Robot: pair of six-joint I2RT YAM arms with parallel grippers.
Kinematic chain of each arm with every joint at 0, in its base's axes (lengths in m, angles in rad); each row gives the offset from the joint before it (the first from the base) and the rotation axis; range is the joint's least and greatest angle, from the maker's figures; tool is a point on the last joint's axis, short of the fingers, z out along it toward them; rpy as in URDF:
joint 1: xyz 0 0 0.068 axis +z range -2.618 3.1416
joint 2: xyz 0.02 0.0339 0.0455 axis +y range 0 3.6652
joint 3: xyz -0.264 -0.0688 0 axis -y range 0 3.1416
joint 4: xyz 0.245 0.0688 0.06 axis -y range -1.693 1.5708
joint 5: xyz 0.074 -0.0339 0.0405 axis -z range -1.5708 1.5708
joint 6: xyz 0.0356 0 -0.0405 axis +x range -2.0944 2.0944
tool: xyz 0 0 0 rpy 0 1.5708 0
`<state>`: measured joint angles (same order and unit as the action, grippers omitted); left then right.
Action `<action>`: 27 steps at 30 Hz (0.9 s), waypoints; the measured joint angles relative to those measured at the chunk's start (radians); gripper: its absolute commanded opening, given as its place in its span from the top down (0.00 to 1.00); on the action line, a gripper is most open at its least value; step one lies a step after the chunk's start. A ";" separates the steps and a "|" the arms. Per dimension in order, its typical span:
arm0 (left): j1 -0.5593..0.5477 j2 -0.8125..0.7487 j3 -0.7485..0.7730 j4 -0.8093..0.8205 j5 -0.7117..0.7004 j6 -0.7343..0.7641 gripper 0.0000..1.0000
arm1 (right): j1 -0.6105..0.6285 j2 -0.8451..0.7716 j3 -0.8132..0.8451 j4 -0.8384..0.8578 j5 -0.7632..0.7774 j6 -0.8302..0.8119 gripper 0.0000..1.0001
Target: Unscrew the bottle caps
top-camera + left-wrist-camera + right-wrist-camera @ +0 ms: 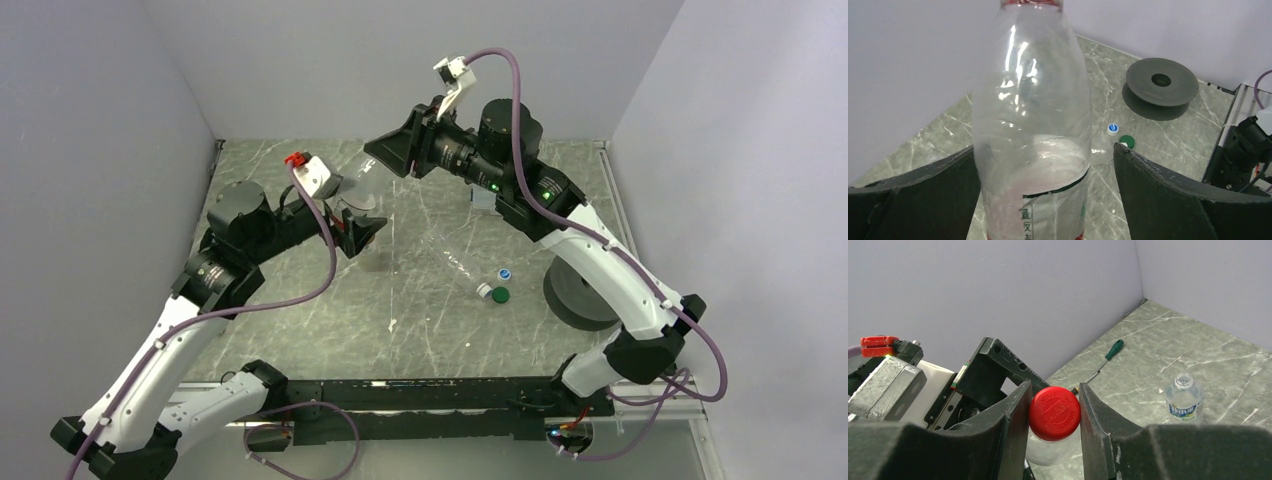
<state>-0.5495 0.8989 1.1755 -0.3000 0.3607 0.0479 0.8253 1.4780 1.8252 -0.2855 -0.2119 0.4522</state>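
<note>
In the lower centre of the right wrist view, the right hand (1054,392) pinched the red cap (1054,413). The left hand (1043,147) was open around the clear bottle (1030,100). A clean twist probably needed that bottle held steady.

A grey, white-veined stone-patterned tabletop (420,330) is enclosed by plain pale lilac walls (400,60) at the back and on both sides. A dark grey round spool with a centre hole (1162,82) is laid flat near the tabletop's right edge. A green-handled screwdriver (1104,359) is seen lying flat, close to the foot of one wall.
</note>
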 measured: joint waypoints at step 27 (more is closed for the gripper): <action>0.000 0.048 0.022 -0.032 -0.011 -0.006 0.58 | 0.077 0.024 0.053 -0.021 0.169 -0.046 0.27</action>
<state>-0.5495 0.9470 1.1976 -0.3325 0.3496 0.0418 0.9024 1.5021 1.8786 -0.3061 -0.0429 0.4065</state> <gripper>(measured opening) 0.596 0.765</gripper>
